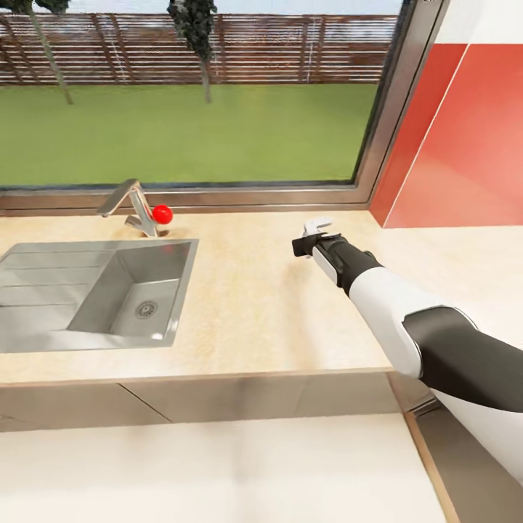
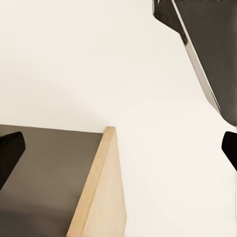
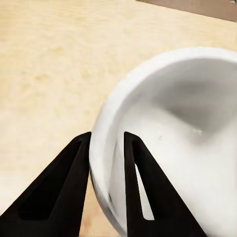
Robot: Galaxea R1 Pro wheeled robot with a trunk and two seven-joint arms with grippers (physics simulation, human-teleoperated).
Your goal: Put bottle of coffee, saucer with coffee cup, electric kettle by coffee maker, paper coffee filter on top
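Two right gripper (image 3: 107,163) jaws nearly closed | pinching coffee cup (image 3: 173,143) rim

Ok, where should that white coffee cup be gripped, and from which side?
Its thin wall at the rim. The coffee cup is open-mouthed, so the right end effector straddles the wall, one finger inside, one outside, coming over the rim.

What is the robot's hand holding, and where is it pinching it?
The right gripper holds the white cup by its rim, one finger inside and one outside, above the countertop. The left gripper holds nothing.
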